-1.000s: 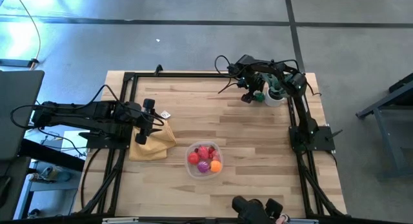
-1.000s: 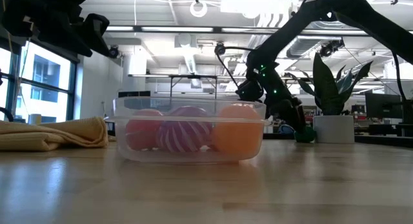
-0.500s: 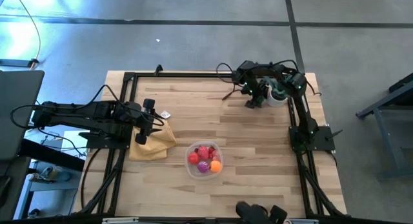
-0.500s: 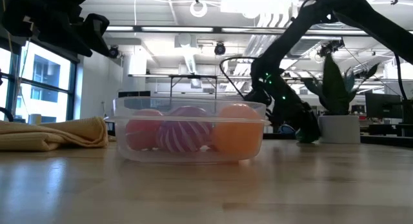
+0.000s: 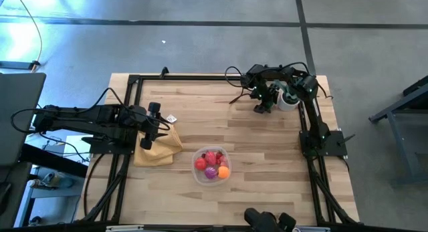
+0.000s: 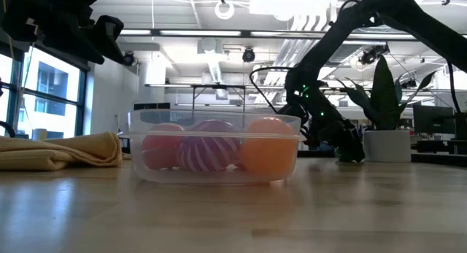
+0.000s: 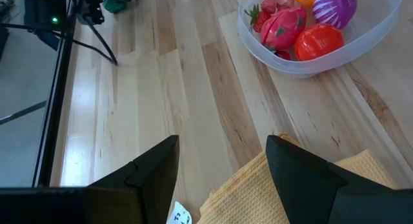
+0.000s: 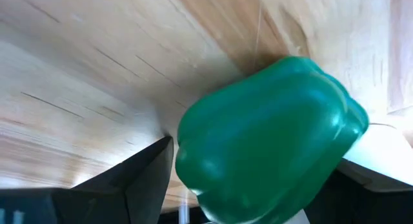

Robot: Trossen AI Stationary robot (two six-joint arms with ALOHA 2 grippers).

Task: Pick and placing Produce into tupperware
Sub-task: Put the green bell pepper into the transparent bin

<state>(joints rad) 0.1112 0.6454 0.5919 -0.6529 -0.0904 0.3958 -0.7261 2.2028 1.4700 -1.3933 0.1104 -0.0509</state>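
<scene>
Overhead and level views of a wooden desk [image 5: 254, 145] with two dark arms. The right end effector [image 5: 262, 106] is lowered at the far right corner of the desk, just beside a white pot [image 5: 287, 100] holding a spiky green plant [image 6: 383, 82]. Its wrist view shows a green toy pepper [image 8: 268, 143] filling the space between the two dark fingers [image 8: 139, 172], with desk planks behind it and the white pot at the edge; the fingers sit on either side of the pepper, but contact cannot be confirmed, and this end effector is open, not clenched. In the low view the same end effector [image 6: 349, 147] sits at desk level, left of the pot. The tupperware [image 5: 212, 165], a clear shallow container, rests near the front centre of the desk, well apart from the pepper. It holds several produce pieces: a red tomato [image 7: 317, 42], a pink-red fruit [image 7: 284, 24], a magenta-purple striped piece [image 7: 333, 6] and an orange one [image 6: 266, 143]. The left end effector [image 5: 148, 127] hangs above the desk on the left side, over a mustard-yellow cloth [image 5: 160, 146] that lies just left of the tupperware; its fingers [image 7: 155, 169] are spread apart and grasp nothing.
</scene>
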